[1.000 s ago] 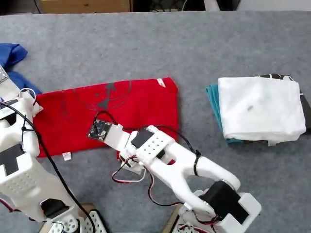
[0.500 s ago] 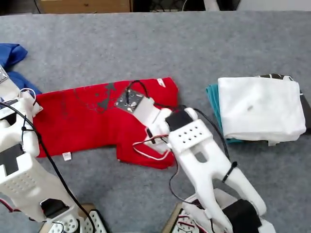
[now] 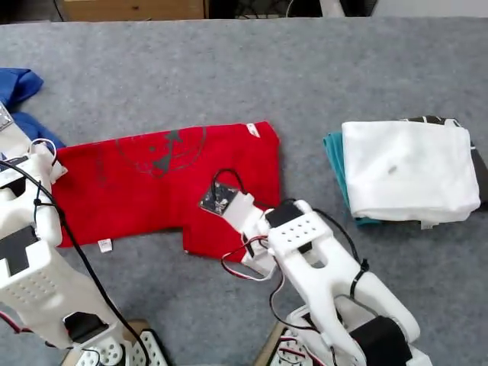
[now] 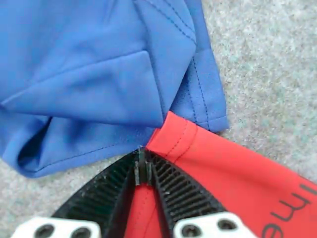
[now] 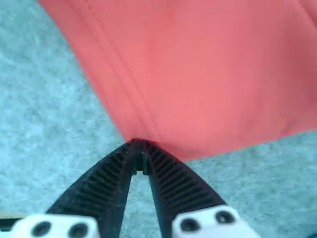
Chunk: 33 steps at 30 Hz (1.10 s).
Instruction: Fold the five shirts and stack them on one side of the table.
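Note:
A red shirt (image 3: pixel 152 183) lies spread flat left of the table's middle. My left gripper (image 4: pixel 143 171) is shut on its hem at the far left corner, right beside a crumpled blue shirt (image 4: pixel 99 74). My right gripper (image 5: pixel 140 161) is shut on the red shirt's (image 5: pixel 198 74) near edge, with grey table beneath. In the high view the right arm (image 3: pixel 305 236) hangs over the shirt's lower right flap and the left arm (image 3: pixel 30 221) stands at its left end.
On the right side sits a stack of folded shirts (image 3: pixel 408 171): white on top, with teal and black showing underneath. The blue shirt (image 3: pixel 19 88) lies bunched at the far left edge. Grey cloth covers the table (image 3: pixel 305 76).
The right arm's wrist moved a little to the right across the shirt, then drew back to the near edge. The left arm and the red shirt stayed put.

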Each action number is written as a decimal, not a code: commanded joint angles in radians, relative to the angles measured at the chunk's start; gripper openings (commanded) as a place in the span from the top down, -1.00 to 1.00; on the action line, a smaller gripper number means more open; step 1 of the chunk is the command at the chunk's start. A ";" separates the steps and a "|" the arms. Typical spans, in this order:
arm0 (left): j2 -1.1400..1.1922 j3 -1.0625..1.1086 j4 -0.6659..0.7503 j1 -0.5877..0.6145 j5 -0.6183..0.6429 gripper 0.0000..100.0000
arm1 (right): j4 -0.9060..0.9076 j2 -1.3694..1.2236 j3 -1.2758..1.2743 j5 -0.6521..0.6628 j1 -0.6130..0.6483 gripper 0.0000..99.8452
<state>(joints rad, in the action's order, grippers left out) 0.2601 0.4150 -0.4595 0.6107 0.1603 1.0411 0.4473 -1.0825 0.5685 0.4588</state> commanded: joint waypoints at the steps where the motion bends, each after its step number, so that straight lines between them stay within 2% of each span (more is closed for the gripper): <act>1: -0.005 -0.027 0.009 0.015 0.006 0.94 | 0.071 0.070 0.114 0.006 -0.014 0.98; 5: -0.005 -0.027 0.009 0.015 0.003 0.94 | 0.183 0.182 0.249 0.017 -0.008 0.98; 10: -0.005 -0.027 0.009 0.015 0.003 0.94 | 0.209 0.214 0.280 0.147 0.087 0.92; 17: -0.003 -0.027 0.009 0.012 0.002 0.94 | 0.206 0.073 0.229 0.170 0.258 0.61; 21: -0.003 -0.027 0.009 0.012 0.002 0.94 | 0.087 -0.001 0.163 0.144 0.333 0.51; 29: -0.003 -0.027 0.009 0.012 0.002 0.94 | -0.107 -0.189 0.087 0.138 0.331 0.51; 33: -0.003 -0.027 0.009 0.012 0.002 0.94 | -0.117 -0.243 0.124 0.138 0.330 0.51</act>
<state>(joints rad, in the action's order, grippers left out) 0.2601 0.4150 -0.4595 0.6107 0.1603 0.9475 0.2417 -0.9889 0.7112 0.7795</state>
